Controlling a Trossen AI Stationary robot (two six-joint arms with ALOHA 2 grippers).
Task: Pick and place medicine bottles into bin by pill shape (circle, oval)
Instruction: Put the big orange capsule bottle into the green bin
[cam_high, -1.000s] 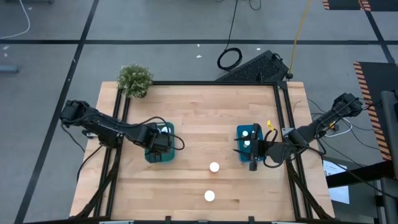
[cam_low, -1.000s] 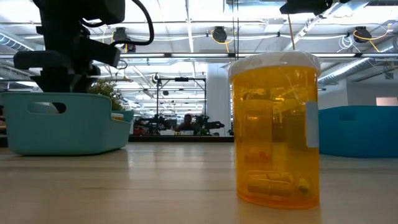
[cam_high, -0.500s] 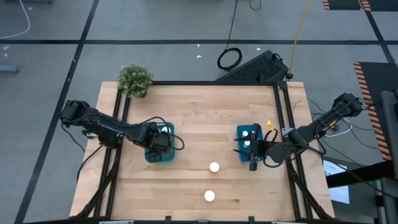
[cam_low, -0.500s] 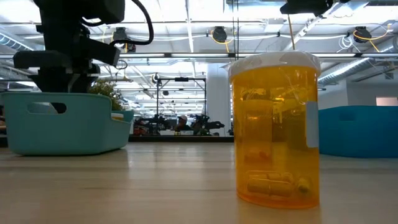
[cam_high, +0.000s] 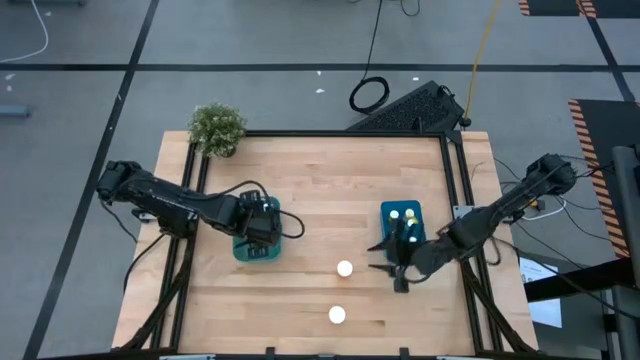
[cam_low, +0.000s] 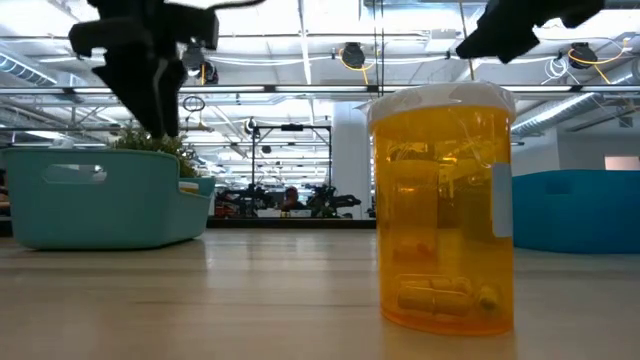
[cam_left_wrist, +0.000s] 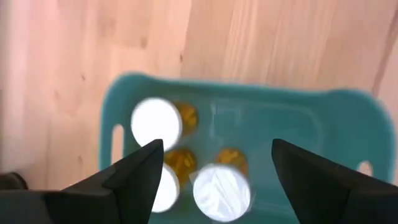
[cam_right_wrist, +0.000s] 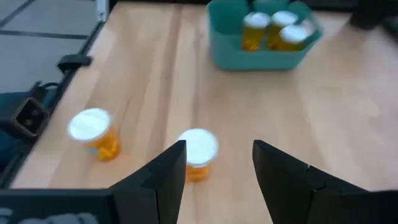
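Since half a second ago the left gripper (cam_high: 268, 222) has lifted and shifted toward the right rim of the left bin (cam_high: 243, 251), and the right gripper (cam_high: 388, 258) has swung off the right bin (cam_high: 417, 212) toward the counter's middle.

Taking the left bin as the landmark: a small potted plant (cam_high: 217, 129) stands beyond it at the counter's (cam_high: 320, 180) far left corner. The left gripper hovers over this bin, jaws spread and empty; the left wrist view looks down on three white-capped amber bottles (cam_left_wrist: 157, 122) clustered at one end of the bin.

To the right of the left bin and nearer the front edge, two medicine bottles stand loose on the counter: one (cam_high: 344, 268) near the middle, the other (cam_high: 337, 315) closer to the front edge, well apart from each other. In the low view the front one (cam_low: 441, 208) shows as an amber bottle with pills at its bottom.

Farther right, the right gripper hangs just right of the middle bottle, jaws spread and holding nothing. The right bin sits just beyond it, holding capped bottles (cam_high: 409, 215).
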